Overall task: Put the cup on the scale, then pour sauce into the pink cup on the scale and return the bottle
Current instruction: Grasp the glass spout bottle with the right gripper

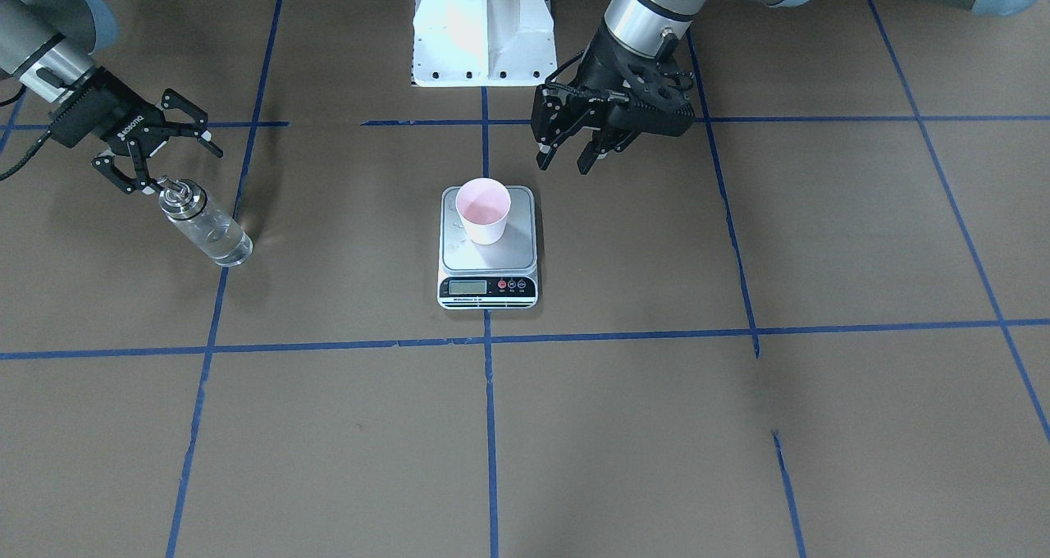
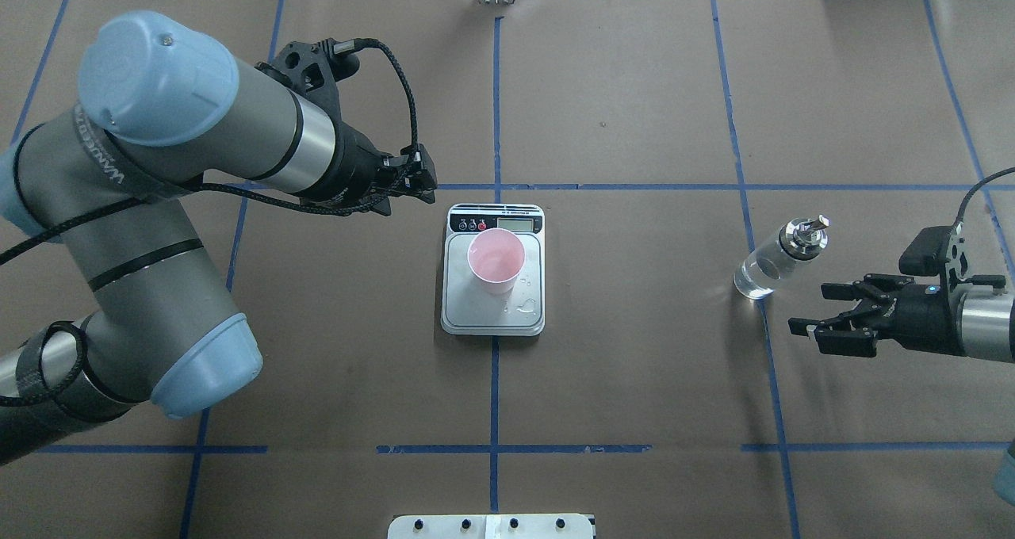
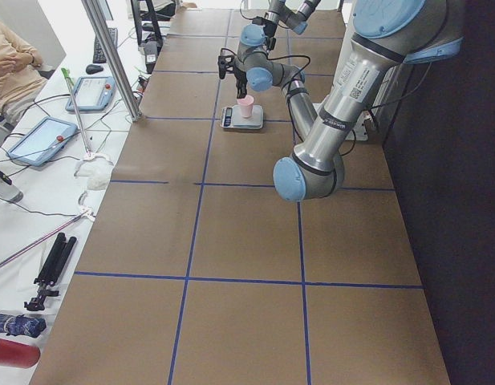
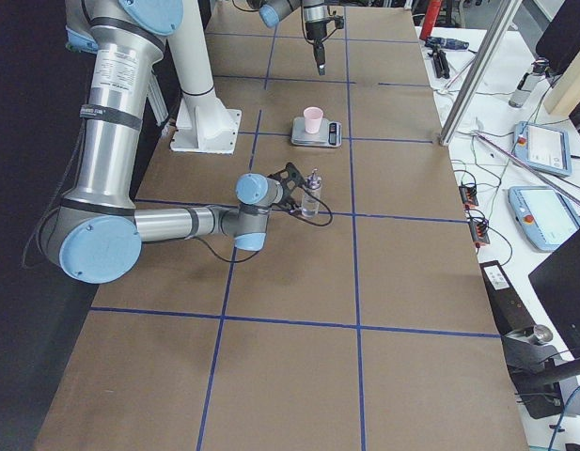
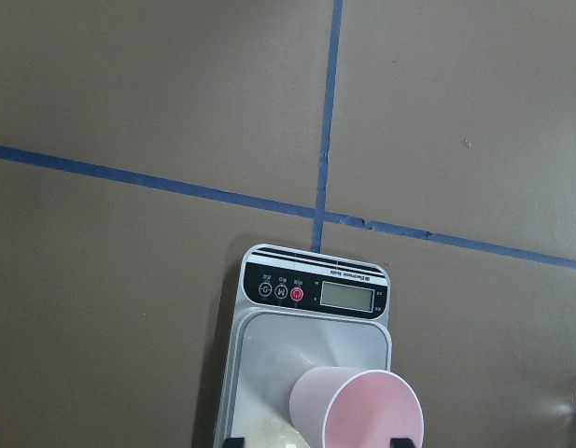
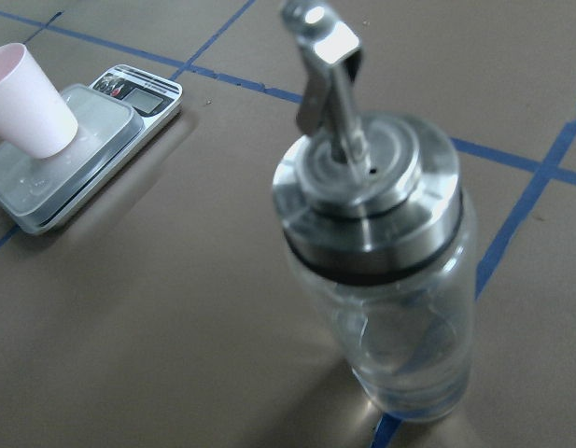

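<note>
Front-facing, I see the cup (image 1: 484, 210) upright on the scale (image 1: 492, 261), open table (image 1: 738, 427) all round it. My left gripper (image 1: 566, 162) hangs at the cup's 2 o'clock, jaws apart and empty. Overhead, the bottle (image 2: 781, 258) stands on a tape line (image 2: 773, 380) well off at the scale's 3 o'clock, with my right gripper (image 2: 810, 307) just at its 5 o'clock, spread wide, gripping nothing. Right wrist: clear sauce (image 6: 414, 364) inside, silver cap (image 6: 372, 201) and spout (image 6: 325, 65) on top.
</note>
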